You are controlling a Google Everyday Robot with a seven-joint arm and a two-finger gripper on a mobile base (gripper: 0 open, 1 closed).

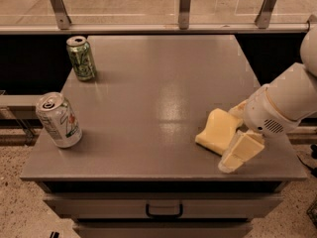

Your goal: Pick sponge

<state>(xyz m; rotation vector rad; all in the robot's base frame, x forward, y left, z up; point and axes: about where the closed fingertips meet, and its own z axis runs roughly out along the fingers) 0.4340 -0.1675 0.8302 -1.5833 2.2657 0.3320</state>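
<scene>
A gray table is standing on speckled floor, a rail running behind; my gripper is hovering over its right front.

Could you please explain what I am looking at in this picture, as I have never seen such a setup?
This is one camera view, looking down at a grey table from its front edge; where the camera is mounted is not known. The white shape on the right is the robot's arm. At its end is the gripper, a two-finger clamp, open, with a pale yellow finger on each side of the sponge. The sponge lies on the table, not yet lifted. On the left stand a green can and a white can, both untouched.
</scene>
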